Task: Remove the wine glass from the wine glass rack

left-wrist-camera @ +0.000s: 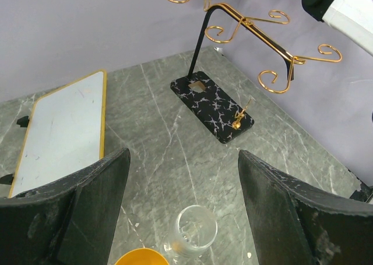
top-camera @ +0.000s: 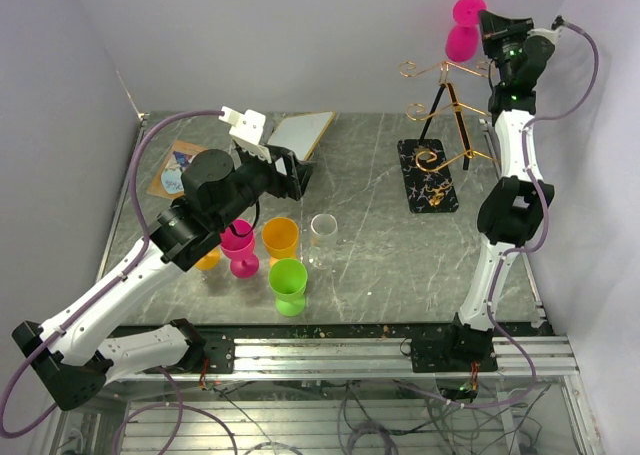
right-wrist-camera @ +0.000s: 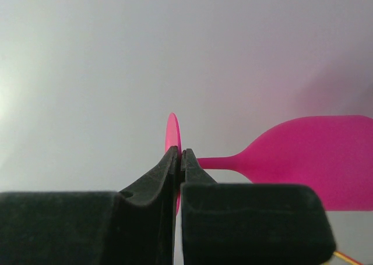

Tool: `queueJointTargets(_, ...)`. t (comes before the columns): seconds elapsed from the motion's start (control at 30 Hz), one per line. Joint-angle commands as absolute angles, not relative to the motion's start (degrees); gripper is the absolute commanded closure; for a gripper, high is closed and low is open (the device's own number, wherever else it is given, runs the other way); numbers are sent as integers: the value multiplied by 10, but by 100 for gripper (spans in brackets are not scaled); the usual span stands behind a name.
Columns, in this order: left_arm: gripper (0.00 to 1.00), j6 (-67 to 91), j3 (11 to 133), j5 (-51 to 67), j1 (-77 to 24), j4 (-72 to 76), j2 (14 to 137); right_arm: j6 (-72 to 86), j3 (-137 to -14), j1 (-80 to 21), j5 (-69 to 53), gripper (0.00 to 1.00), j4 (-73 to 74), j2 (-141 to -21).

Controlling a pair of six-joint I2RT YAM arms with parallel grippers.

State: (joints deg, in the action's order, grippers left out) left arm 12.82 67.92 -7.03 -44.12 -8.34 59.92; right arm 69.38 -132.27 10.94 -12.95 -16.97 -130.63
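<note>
your right claw (right-wrist-camera: 179, 160) pinched shut on foot disc of bright pink plastic wine glass (right-wrist-camera: 326, 157). glass held upside down above thin copper-gold wire rack (top-camera: 445, 115) at far right corner, probably to clear curled arms. your left claw (left-wrist-camera: 183, 183) wide open, empty.

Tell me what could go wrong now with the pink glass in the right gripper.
1. The right gripper pinches only the thin foot of the pink wine glass, with the bowl hanging down, so it could pivot or slip.
2. The glass is held high near the wine glass rack. A drop may strike the curled wire arms or the table.
</note>
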Motion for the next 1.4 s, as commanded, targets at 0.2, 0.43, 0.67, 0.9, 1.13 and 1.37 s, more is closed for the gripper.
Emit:
queueJointTargets(0.2,15,122,683,-67,-445,-62,612,647,-1162,63,-280,100,-344,-1098)
queueJointTargets(0.43,15,123,684,-68,-446,-64,609,623,-987,-9,-338,100,-374,-954)
queueJointTargets(0.67,15,121,685,-71,-445,-64,602,630,-804,-75,-333,100,-396,-804)
queueJointTargets(0.9,15,123,689,-69,-438,-70,614,705,-650,-94,-329,100,-422,-695)
queueJointTargets(1.13,15,184,701,26,-386,-60,629,842,-539,-112,-325,100,-513,-641)
queueJointTargets(1.37,15,395,649,223,-312,76,623,955,-499,-113,-334,100,-594,-625)
